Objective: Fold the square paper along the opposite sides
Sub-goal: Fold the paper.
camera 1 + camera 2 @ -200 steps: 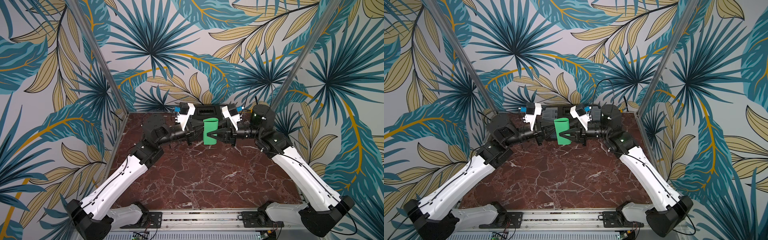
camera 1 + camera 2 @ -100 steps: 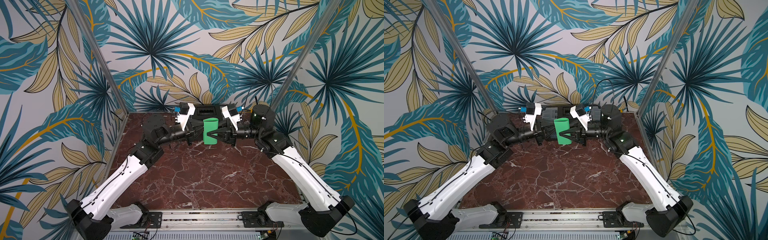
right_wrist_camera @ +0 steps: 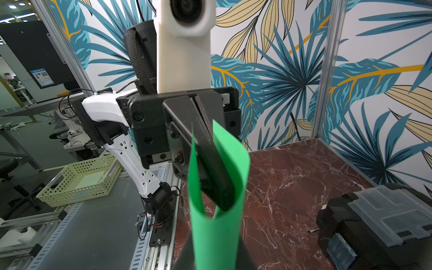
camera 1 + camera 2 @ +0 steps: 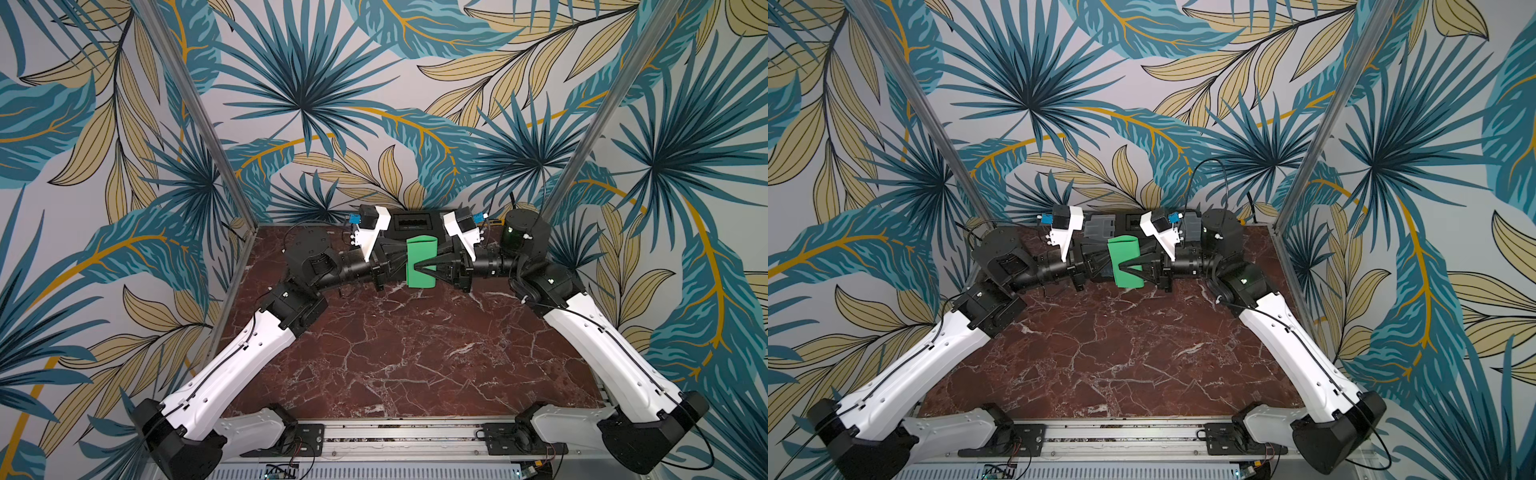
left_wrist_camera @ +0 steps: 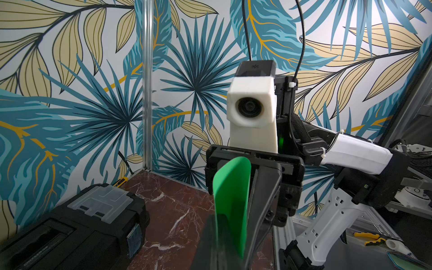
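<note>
Near: rail (image 4: 395,434) along front edge, two arms rising from it, left arm (image 4: 232,374) and right arm (image 4: 602,345), both angled inward. Wide open stretch of marble surface (image 4: 395,353) between them. Far: two claws meet tip to tip above back part of surface. One green paper (image 4: 420,249) aloft between them, curled into U, uncreased. Left claw (image 4: 404,262) pinched together on paper. Right claw (image 4: 420,267) straddles paper; clamped or not, cannot tell. One black toolbox (image 4: 415,224) just behind, against back wall (image 4: 374,145).
</note>
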### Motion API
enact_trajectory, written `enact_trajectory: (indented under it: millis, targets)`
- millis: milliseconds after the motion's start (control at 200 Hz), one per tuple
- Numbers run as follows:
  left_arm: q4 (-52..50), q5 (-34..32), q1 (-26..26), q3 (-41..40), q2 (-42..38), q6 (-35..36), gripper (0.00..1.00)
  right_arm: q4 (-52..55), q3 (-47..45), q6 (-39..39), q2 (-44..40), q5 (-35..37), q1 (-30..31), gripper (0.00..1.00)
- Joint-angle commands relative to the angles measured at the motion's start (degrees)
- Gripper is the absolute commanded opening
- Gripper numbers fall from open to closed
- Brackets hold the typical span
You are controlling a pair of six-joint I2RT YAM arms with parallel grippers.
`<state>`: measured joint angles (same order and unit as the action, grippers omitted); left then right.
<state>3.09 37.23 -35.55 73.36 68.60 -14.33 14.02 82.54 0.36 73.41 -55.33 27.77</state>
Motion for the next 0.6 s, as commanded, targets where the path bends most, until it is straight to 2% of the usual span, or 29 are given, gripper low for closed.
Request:
enact_trajectory:
  millis: [0,60,225,325,406,511,591]
  targets:
    - [-1.0,-1.5,0.0,2.7,-0.9,1.4,0.09,0.5,0.4,-0.5,0.3,-0.2,0.4,0.18]
    - [-1.7,-2.2,0.0,3.0,-1.0,2.0,0.17,0.6,0.4,-0.7,0.2,0.0,0.4,0.18]
    - [-4.7,-6.0,0.1,4.5,-2.0,5.0,0.57,1.2,0.3,-1.5,0.1,0.4,0.5,0.18]
    - [-6.7,-8.2,0.8,6.2,-3.0,7.0,0.76,1.6,0.3,-1.8,0.3,0.6,0.5,0.17]
    - [-9.0,-10.8,1.3,7.9,-4.2,9.5,0.85,1.9,0.3,-2.2,0.5,0.8,0.5,0.17]
    - [-14.5,-16.3,2.3,10.2,-7.1,14.5,0.88,2.8,0.2,-3.1,0.3,1.5,0.5,0.17]
    - [-16.1,-19.5,3.3,8.7,-11.3,16.5,0.93,3.6,0.2,-4.2,0.0,2.3,0.4,0.17]
